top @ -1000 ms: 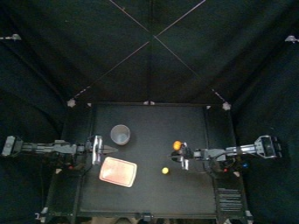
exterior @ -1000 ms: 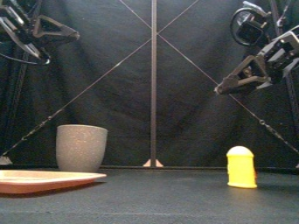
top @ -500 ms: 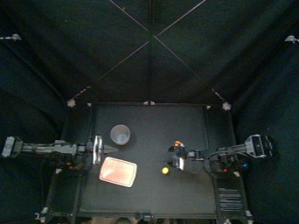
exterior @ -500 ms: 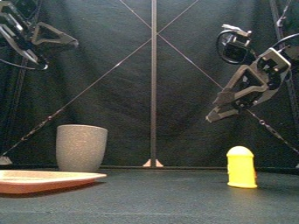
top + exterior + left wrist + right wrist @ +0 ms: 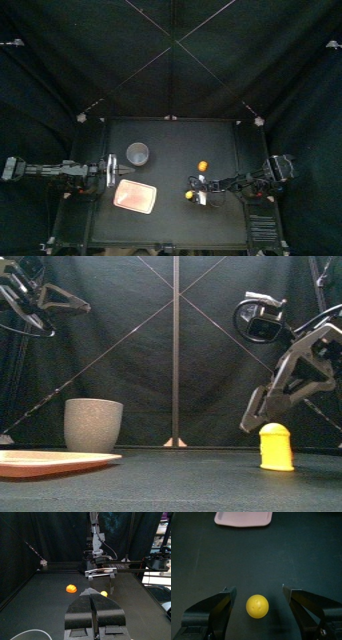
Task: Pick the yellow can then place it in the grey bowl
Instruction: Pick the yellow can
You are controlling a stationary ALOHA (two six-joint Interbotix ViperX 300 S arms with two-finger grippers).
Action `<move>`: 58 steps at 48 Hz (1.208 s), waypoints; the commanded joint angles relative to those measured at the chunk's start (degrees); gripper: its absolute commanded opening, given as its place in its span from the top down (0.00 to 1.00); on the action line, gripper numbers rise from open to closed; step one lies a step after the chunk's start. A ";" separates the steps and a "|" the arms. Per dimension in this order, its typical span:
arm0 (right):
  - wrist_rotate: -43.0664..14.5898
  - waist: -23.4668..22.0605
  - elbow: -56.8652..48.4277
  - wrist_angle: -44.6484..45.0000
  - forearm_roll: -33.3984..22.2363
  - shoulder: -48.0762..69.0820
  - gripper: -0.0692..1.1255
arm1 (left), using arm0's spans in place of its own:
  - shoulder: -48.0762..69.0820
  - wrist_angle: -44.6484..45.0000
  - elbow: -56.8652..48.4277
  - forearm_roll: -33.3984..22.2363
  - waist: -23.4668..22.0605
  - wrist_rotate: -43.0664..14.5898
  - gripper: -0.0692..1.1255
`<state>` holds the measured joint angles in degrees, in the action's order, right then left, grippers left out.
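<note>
Right hand (image 5: 258, 592) hovers wide open and empty just above the small rounded yellow can (image 5: 256, 606).
That can stands upright on the black counter (image 5: 174, 481), right of centre, well apart from the tall grey speckled cup (image 5: 94, 424) and flat pink tray (image 5: 54, 461). Left hand (image 5: 93, 601) rests at the counter's left, jaws closed on nothing.

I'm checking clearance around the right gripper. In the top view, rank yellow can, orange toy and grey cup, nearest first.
1. Yellow can, directly under the right gripper.
2. Orange toy, just behind it, toward the back.
3. Grey cup, far over on the left side.
</note>
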<state>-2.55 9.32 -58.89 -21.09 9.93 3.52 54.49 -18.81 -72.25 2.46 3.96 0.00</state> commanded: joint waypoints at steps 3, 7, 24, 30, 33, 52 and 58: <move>0.09 0.00 0.79 -0.18 0.18 -1.41 0.06 | -0.26 -0.44 0.70 0.00 0.18 0.00 0.94; 0.00 0.18 0.79 -0.18 0.35 -2.64 0.06 | -0.26 -0.44 0.62 0.00 0.18 0.00 0.94; -0.09 0.62 0.70 0.62 3.25 -3.96 0.07 | -0.26 -0.44 0.44 0.00 0.09 0.00 0.94; 0.00 0.88 0.97 1.85 4.31 -3.96 0.07 | -0.26 -0.44 0.18 0.00 0.18 0.00 0.94; 0.00 1.05 1.14 2.11 4.39 -3.96 0.07 | -0.26 -0.44 0.00 0.00 0.26 0.00 0.94; -0.09 1.49 2.29 2.72 5.19 -3.96 0.09 | -0.26 -0.44 -0.18 0.00 0.44 0.09 0.94; 0.00 1.76 2.29 2.90 5.27 -3.96 0.21 | -0.26 -0.44 -0.26 0.00 0.44 0.09 0.94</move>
<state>-2.64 10.81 -57.39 -18.02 15.12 -1.41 54.49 -18.72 -73.30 2.46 4.31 0.00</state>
